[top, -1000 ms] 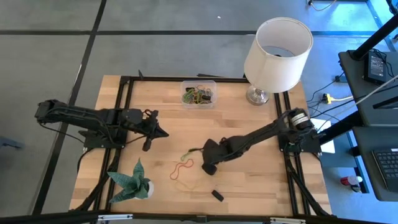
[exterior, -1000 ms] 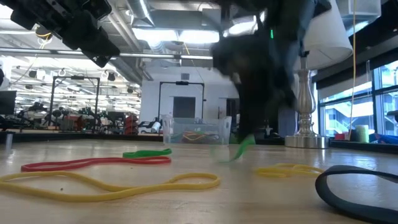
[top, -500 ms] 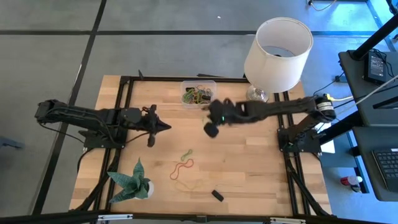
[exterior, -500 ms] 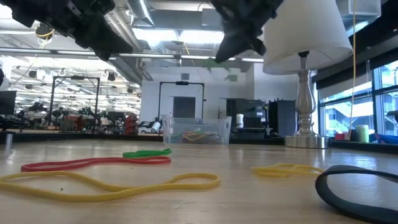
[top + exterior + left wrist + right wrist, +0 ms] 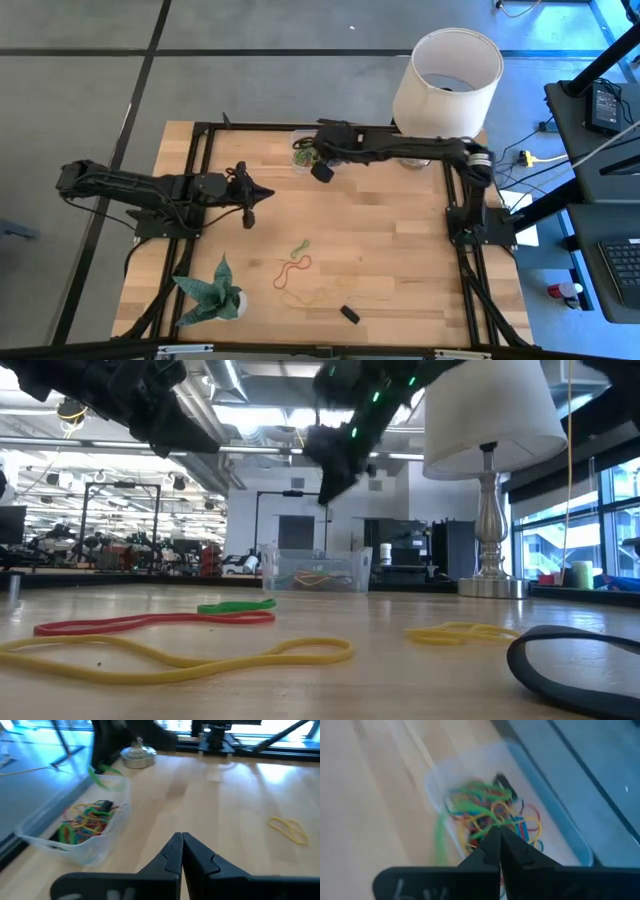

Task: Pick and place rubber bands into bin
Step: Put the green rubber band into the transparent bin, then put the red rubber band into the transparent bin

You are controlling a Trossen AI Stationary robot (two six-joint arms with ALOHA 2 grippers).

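Observation:
The clear bin (image 5: pixel 303 152) stands near the table's far edge with a tangle of coloured rubber bands (image 5: pixel 490 817) inside; it also shows in the left wrist view (image 5: pixel 75 837) and the low view (image 5: pixel 318 570). My right gripper (image 5: pixel 321 170) hovers above it, shut on a green rubber band (image 5: pixel 440 840). More bands lie flat on the wood: green (image 5: pixel 300 247), red (image 5: pixel 293 270) and yellow (image 5: pixel 305 295). My left gripper (image 5: pixel 181 845) is shut and holds nothing, raised over the table's left half (image 5: pixel 250 195). My right gripper pinches the green rubber band between its two shut fingertips (image 5: pixel 492 840), coming from above and pointing down into the bin. The band is lifted clear and hangs slack below the fingers over the bin's rim (image 5: pixel 102 772); which part of the loop is pinched I cannot tell.
A white lampshade (image 5: pixel 447 75) on a metal foot stands at the far right corner, beside the bin. A green folded-paper plant (image 5: pixel 210 290) sits at the near left, a small black block (image 5: pixel 349 314) near the front edge. A black loop (image 5: pixel 580 660) lies close to the low camera.
My right gripper has risen from the table's middle with a green band and swung toward the far edge and left, ending above the bin. The band has been lifted clear of the wood and hangs below the fingers. The other bands have stayed where they lay.

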